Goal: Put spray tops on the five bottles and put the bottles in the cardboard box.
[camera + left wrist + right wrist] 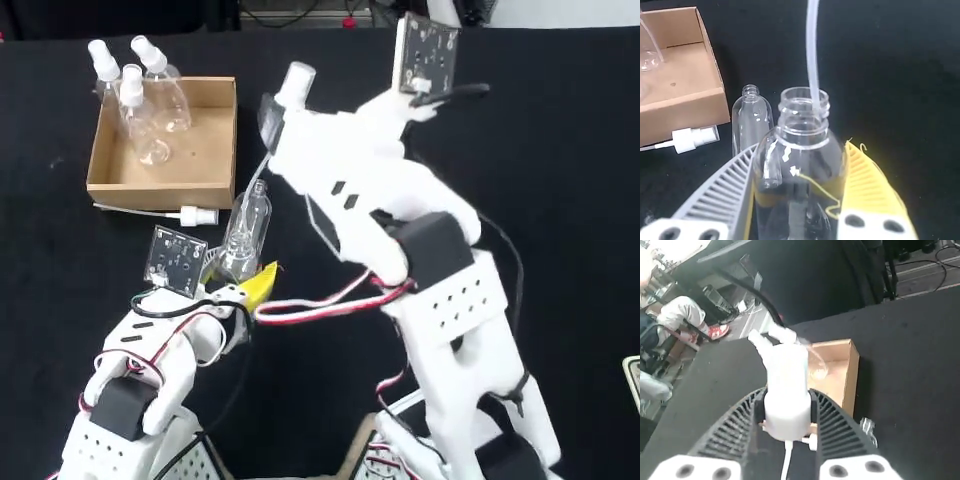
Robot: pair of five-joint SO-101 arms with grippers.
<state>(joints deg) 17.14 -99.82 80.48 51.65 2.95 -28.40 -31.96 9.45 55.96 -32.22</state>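
Three capped bottles (pixel 150 110) sit in the cardboard box (pixel 160 190), two bottles are outside it, and two tops are unfitted. Just off the box's front corner, the left gripper (pixel 799 200) is clamped on a bare bottle (pixel 800 150), neck open. A second bare bottle (pixel 751 120) lies just beside it, on the box side. The right gripper (pixel 786 402) pinches a spray top (pixel 785 390) above the held bottle, and its tube (pixel 813 50) dips into that neck. A loose spray top (pixel 195 214) lies along the box's front wall.
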